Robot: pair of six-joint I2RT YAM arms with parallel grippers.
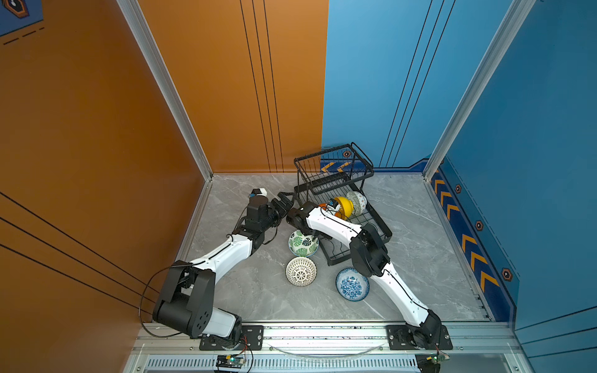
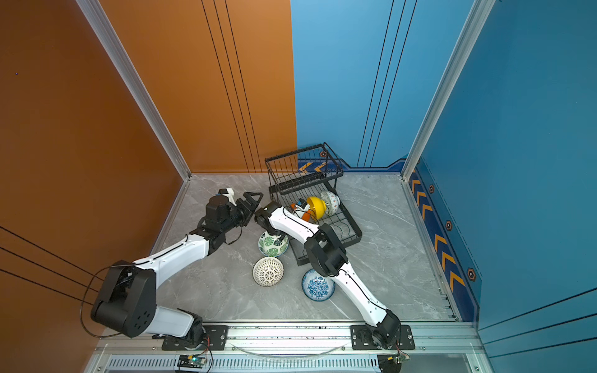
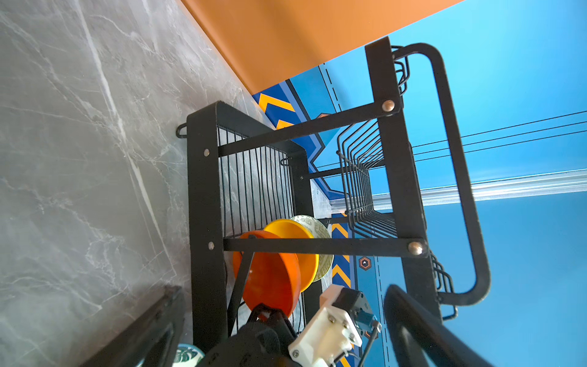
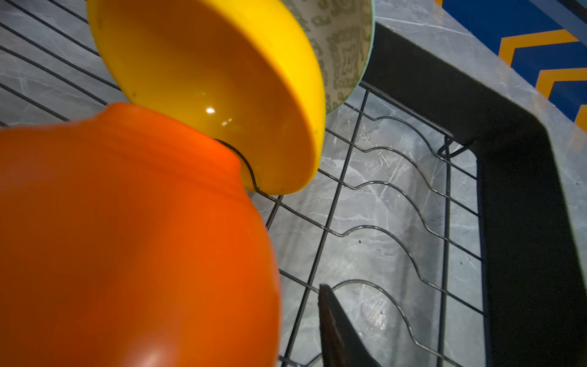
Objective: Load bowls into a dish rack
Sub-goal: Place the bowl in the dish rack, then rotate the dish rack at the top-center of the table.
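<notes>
The grey marbled worktop (image 1: 420, 258) carries the black wire dish rack (image 1: 386, 227), set at an angle near the back wall with its raised basket tier at the far end. Three bowls stand on edge in a row among the rack's wavy dividers. The pale grey-green patterned bowl (image 1: 357, 198) is farthest back, the yellow bowl (image 1: 344, 206) is next, and the orange bowl (image 4: 127, 238) is nearest, its foot turned into the yellow one's hollow.

Three more bowls sit upright on the worktop just in front of the rack: the leaf-patterned bowl (image 1: 303, 243), the white lattice bowl (image 1: 301, 271) and the blue floral bowl (image 1: 352, 284).

The right hand (image 3: 266, 313) is at the orange bowl's rim. The one finger (image 4: 336, 324) I can see stands clear of the bowl's outer wall, and the other is hidden.

The left hand (image 1: 288, 202) hangs beside the rack's far left corner, spread wide and holding nothing.
</notes>
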